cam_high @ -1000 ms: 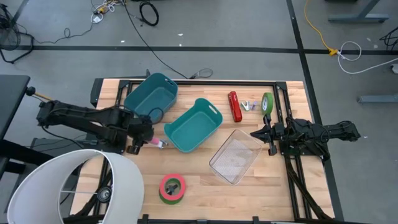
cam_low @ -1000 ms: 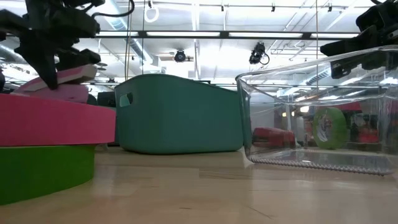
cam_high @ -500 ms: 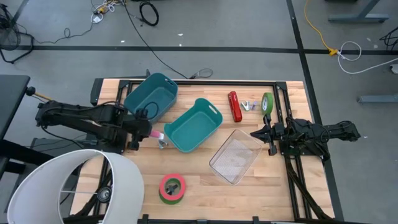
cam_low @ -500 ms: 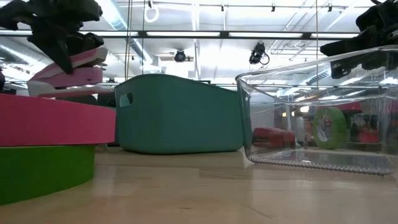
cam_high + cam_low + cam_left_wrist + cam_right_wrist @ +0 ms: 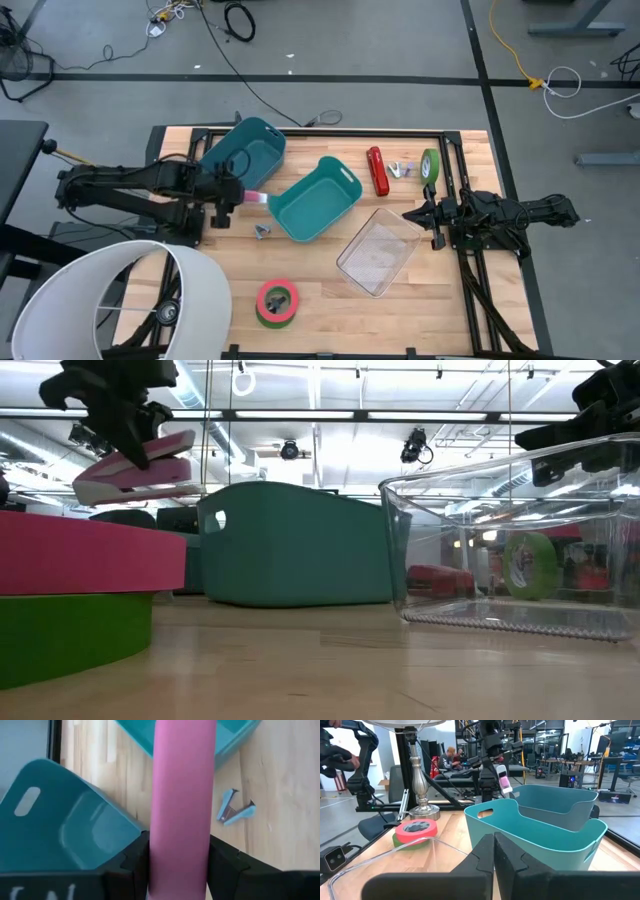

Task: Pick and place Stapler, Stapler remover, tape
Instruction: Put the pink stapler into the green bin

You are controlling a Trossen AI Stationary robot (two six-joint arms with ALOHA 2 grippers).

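Left gripper fingers clamp pink plastic stapler mid-body for carrying; teal plastic bin just ahead; right gripper clenched, empty.

No legible text, label, brand, number or sign appears in any view. In the left wrist view, pale marks resembling letter fragments lie on the dark housing just beside the pink stapler, but they are cut off and cannot be read. The green tape roll, seen through the clear bin in the low view, carries no readable print on its core. The teal bins beside it show plain surfaces.
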